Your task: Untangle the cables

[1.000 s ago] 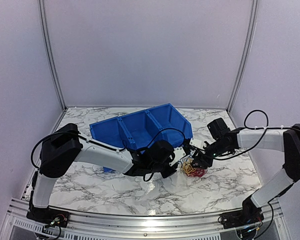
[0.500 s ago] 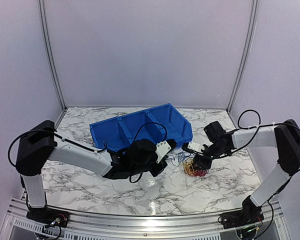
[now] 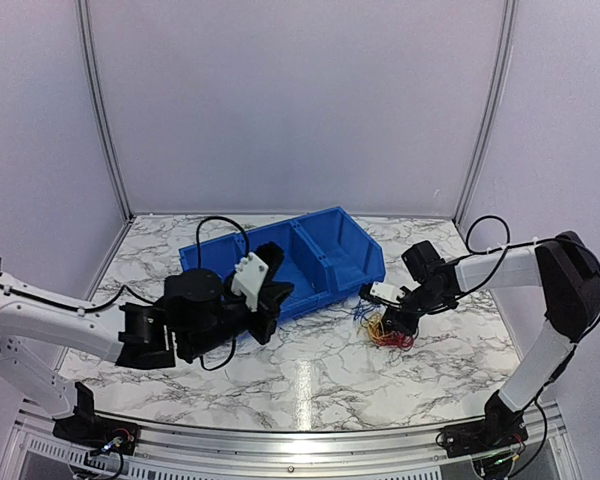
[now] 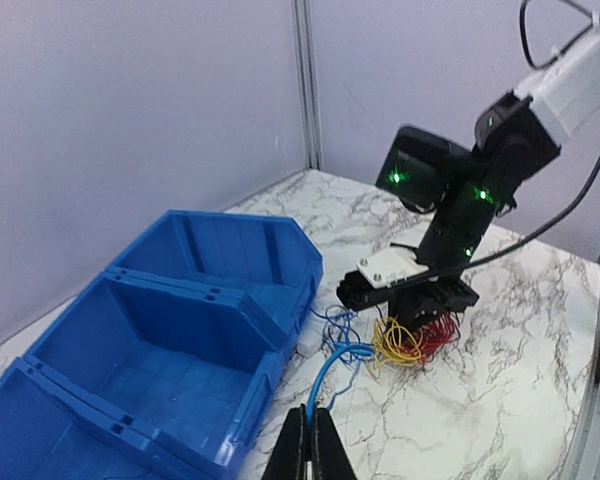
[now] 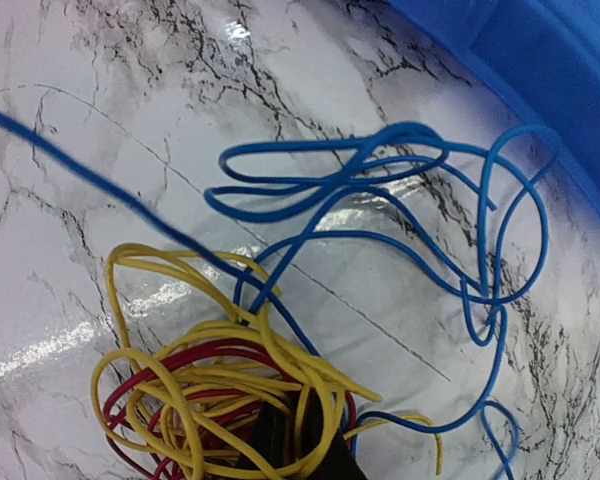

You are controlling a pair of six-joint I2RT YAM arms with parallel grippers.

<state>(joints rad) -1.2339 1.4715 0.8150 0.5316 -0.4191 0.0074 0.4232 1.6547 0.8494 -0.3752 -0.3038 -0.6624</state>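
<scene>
The cables are a tangle of yellow and red wires on the marble table, with blue wire loops spread beside it towards the bin. My right gripper sits down on the tangle, and its fingers are closed amid the yellow and red wires. My left gripper is shut on a blue wire that runs taut from its tips to the bundle. In the top view the left gripper is well left of the bundle, at the bin's front.
A blue three-compartment bin stands behind both grippers; its near wall is just left of the taut wire. Grey walls enclose the table on three sides. A metal rail runs along the near edge.
My left arm has drawn back to the left, away from the bundle, pulling the blue wire out with it. My right gripper has stayed on the yellow and red tangle, shifting slightly left.
</scene>
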